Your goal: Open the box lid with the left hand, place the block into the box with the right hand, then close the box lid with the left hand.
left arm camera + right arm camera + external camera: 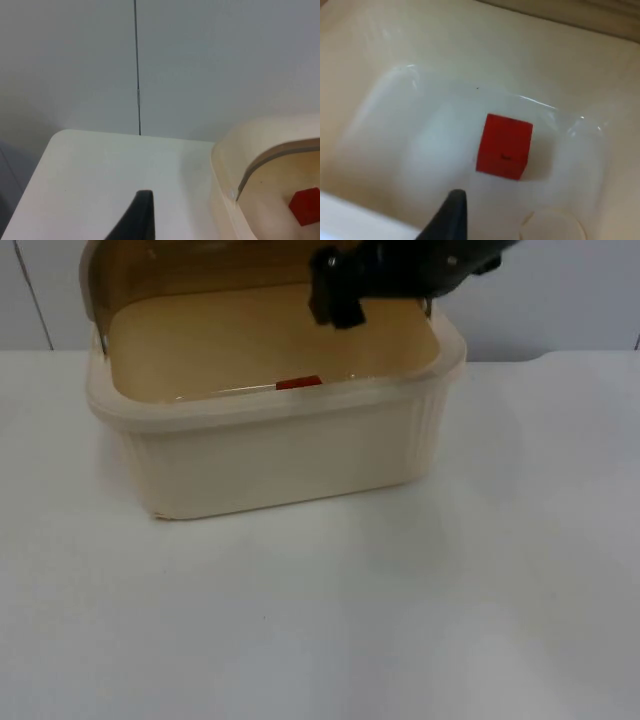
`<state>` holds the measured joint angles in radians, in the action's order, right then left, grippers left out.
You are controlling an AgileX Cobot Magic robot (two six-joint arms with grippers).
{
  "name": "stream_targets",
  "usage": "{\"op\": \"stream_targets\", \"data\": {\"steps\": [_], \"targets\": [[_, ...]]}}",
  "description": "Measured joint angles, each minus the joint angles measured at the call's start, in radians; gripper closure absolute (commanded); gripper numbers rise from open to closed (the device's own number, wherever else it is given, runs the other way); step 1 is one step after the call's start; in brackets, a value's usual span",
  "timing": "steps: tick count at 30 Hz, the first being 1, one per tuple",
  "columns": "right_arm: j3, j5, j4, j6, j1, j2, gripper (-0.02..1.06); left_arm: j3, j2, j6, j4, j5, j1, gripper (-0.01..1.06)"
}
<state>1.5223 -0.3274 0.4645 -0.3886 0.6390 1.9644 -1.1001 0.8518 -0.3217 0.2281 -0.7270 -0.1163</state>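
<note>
Honestly, right gripper (338, 306) is hanging over the box (270, 455) near the lid (180, 275), can't tell its fingers, so closing now is risking a clash above the block (503, 146).

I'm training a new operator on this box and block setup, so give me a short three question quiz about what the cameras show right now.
1. True or false: the red block lies on the floor of the cream box.
2. Multiple choice: the box's lid is A) shut flat, B) raised at the back, C) lying on the table.
3. Short answer: which gripper hangs above the open box?

Key
1. True. The right wrist view shows the block resting free inside.
2. B.
3. The right gripper; the left gripper waits over the white table beside the box.
</note>
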Motion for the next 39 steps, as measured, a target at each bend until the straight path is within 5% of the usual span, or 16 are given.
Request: {"op": "stream_targets", "data": {"steps": [8, 13, 15, 20, 34, 39], "targets": [[-0.167, -0.017, -0.066, 0.046, 0.050, -0.158, 0.00, 0.000, 0.000, 0.008, 0.000, 0.000, 0.000, 0.00], [-0.354, 0.019, -0.344, 0.254, 0.035, -0.337, 0.00, 0.000, 0.000, 0.018, 0.002, 0.000, 0.000, 0.00], [-0.369, 0.017, -0.361, 0.266, 0.029, -0.358, 0.00, 0.000, 0.000, 0.018, 0.004, 0.000, 0.000, 0.00], [-0.442, -0.055, -0.411, 0.308, -0.090, -0.563, 0.00, 0.000, 0.000, 0.026, 0.014, 0.000, 0.000, 0.00], [-0.442, -0.335, -0.448, 0.484, -0.685, -1.002, 0.00, 0.000, 0.000, 0.026, 0.014, 0.000, 0.000, 0.00], [-0.442, -0.373, -0.623, 0.588, -0.793, -1.064, 0.00, 0.000, 0.000, 0.026, 0.017, 0.000, 0.000, 0.00]]}}
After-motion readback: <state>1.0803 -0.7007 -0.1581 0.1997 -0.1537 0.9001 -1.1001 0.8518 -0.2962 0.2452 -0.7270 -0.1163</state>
